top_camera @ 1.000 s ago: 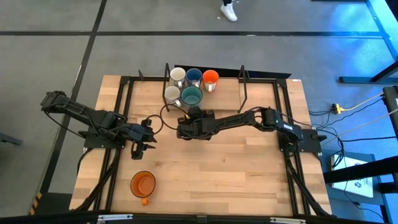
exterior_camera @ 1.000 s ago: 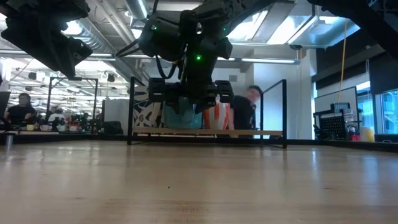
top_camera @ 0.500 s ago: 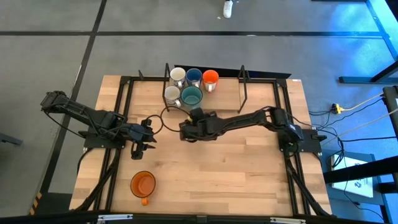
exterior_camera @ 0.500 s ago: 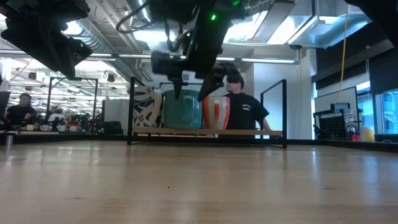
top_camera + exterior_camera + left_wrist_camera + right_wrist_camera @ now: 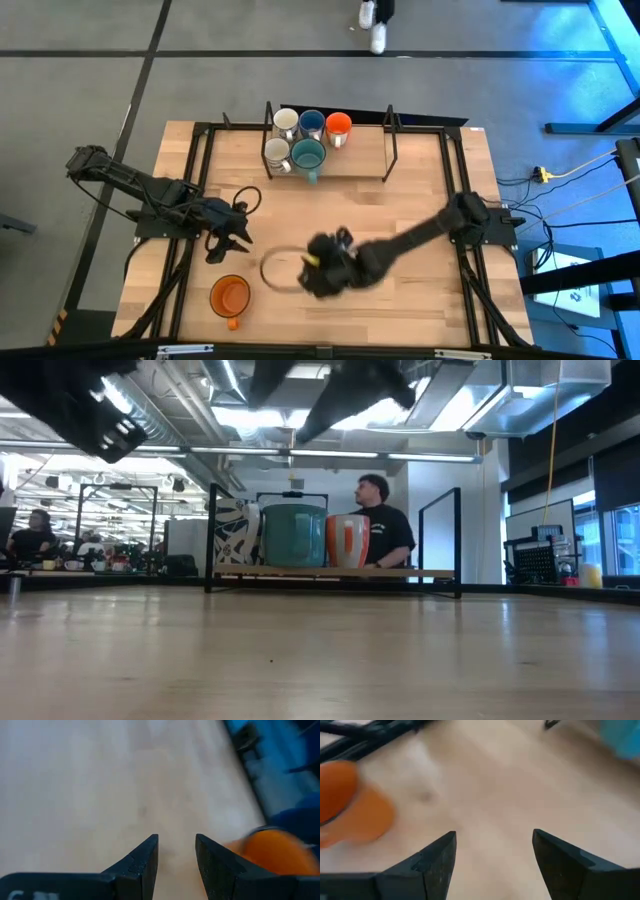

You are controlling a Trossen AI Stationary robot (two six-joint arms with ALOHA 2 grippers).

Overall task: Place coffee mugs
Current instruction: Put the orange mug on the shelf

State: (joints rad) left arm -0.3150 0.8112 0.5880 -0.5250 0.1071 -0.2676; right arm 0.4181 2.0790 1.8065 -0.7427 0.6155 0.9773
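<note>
Five coffee mugs stand on their bases on a low board at the table's far edge: two white ones (image 5: pixel 286 122) (image 5: pixel 277 154), a dark blue one (image 5: pixel 311 124), an orange one (image 5: pixel 339 125) and a teal one (image 5: pixel 308 155). A second orange mug (image 5: pixel 230 296) stands upright, alone, near the table's near left corner. My right gripper (image 5: pixel 310 268) hovers open over the table's middle, to the right of that mug (image 5: pixel 350 810). My left gripper (image 5: pixel 235 240) hangs open just beyond the mug (image 5: pixel 272 852), with nothing between its fingers.
A black metal frame (image 5: pixel 390 140) fences the board with the mugs; in the low view its posts (image 5: pixel 212 540) stand at either side. A loop of cable (image 5: pixel 280 270) hangs by my right gripper. A person (image 5: pixel 380 525) stands beyond the table's far edge.
My right gripper has left the teal mug on the board, risen, and swung fast toward the table's near edge, ending beside the lone orange mug. The teal mug stays standing on the board. My left gripper has tipped a little toward the near edge, staying in place.
</note>
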